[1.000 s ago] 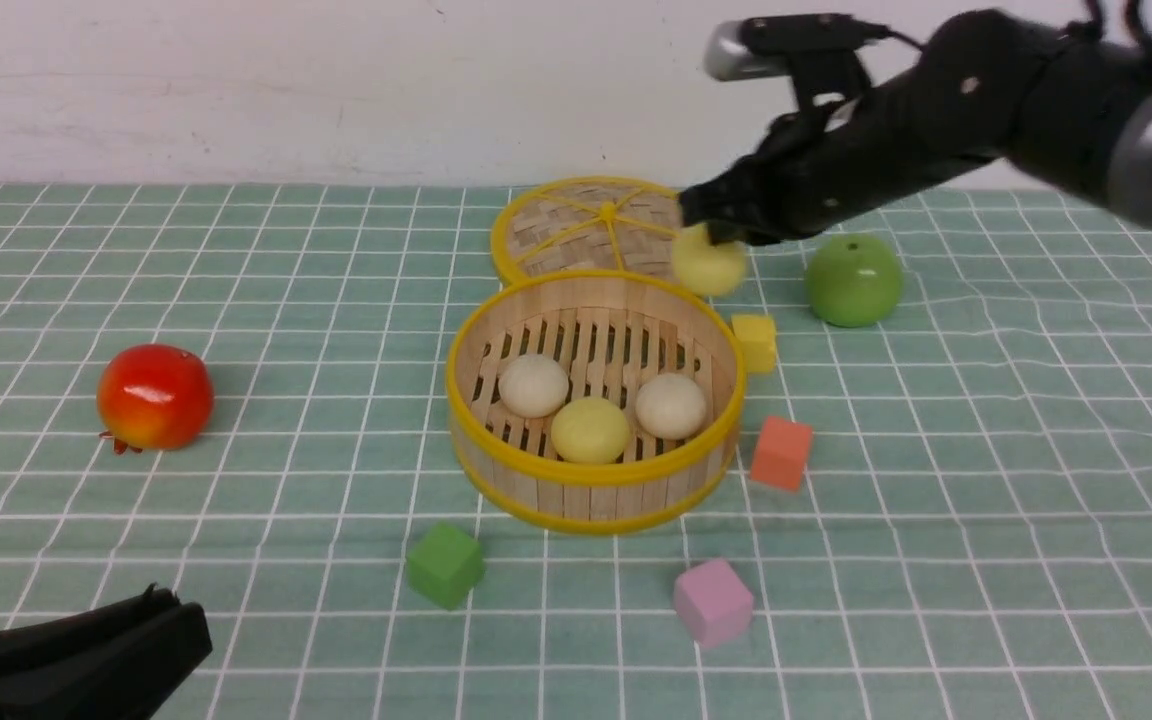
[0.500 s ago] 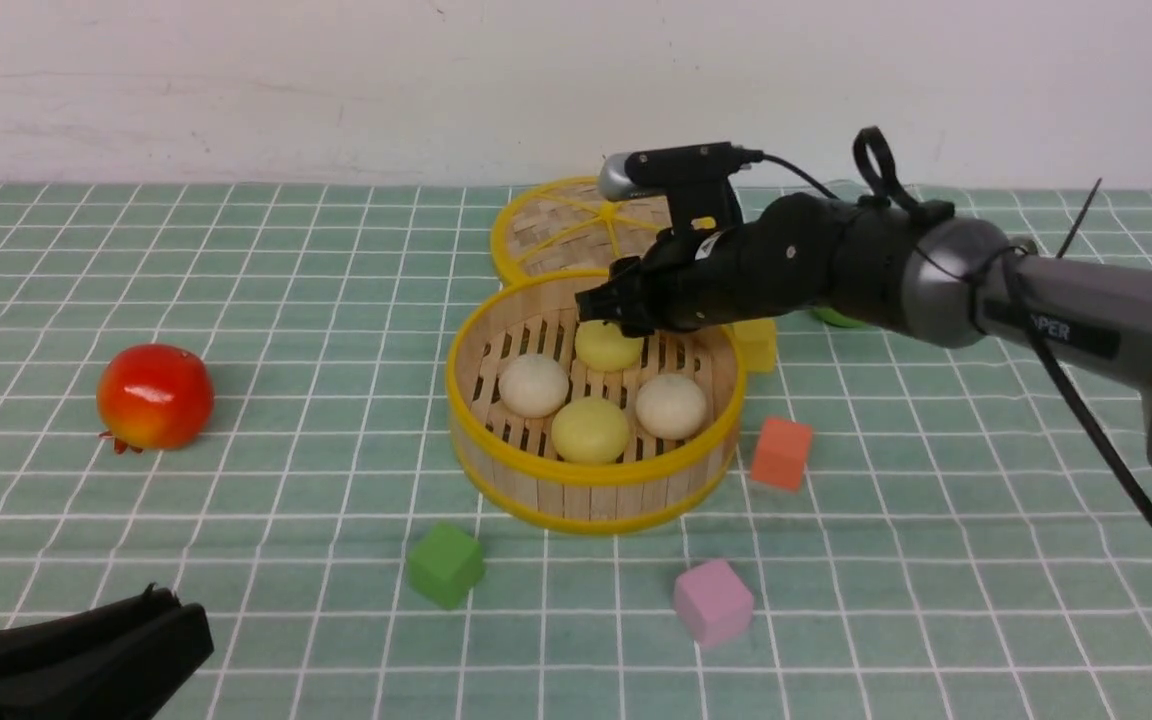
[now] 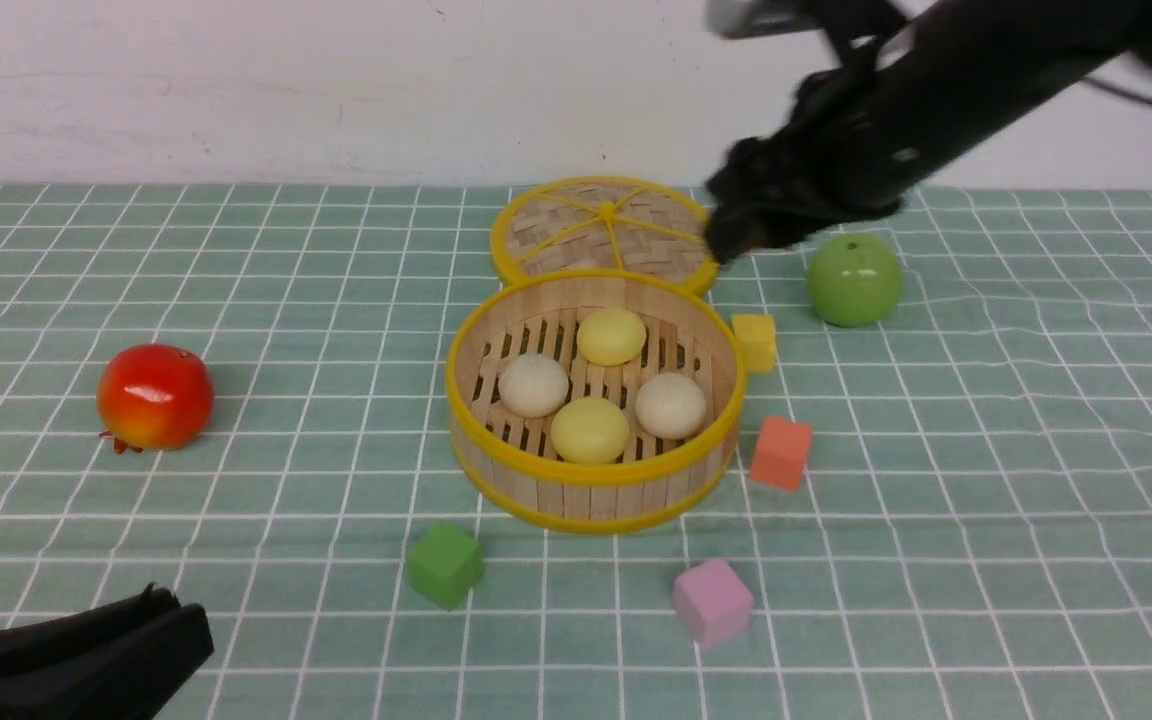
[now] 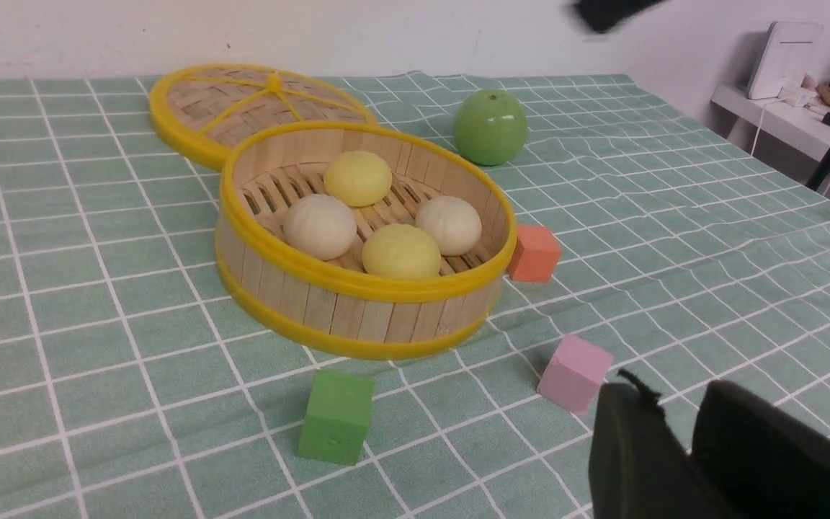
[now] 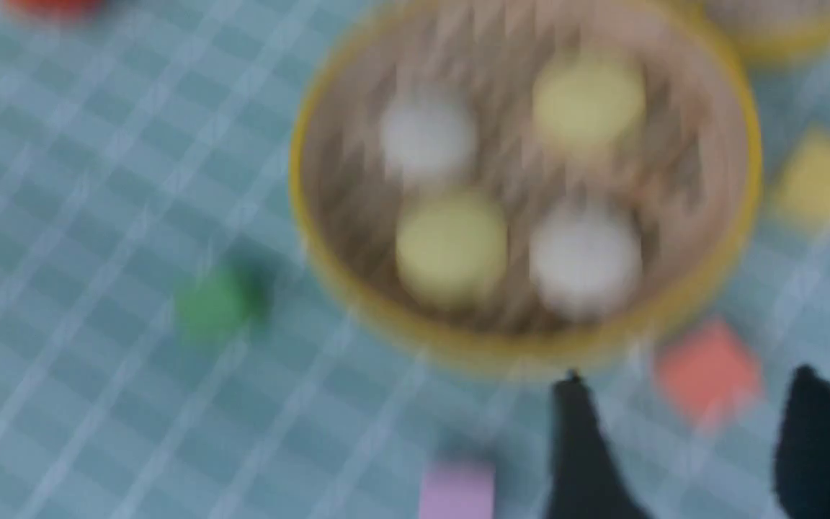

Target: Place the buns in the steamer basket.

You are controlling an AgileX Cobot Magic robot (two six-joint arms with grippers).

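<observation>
Our right gripper (image 5: 681, 447) has open, empty jaws; all four small round buns (image 3: 612, 336) sit inside the round wooden steamer basket (image 3: 591, 500), mid-frame. Job looks done.

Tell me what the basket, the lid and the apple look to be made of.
Basket: light wood or bamboo slats, matte, with grain and gaps showing; the yellow rims look like smooth plastic, though I can't be sure. Lid: woven bamboo-like strips in a yellow rim with yellow spokes. Apple: glossy, with sharp highlights, so likely hard plastic or glazed, not real fruit.
</observation>
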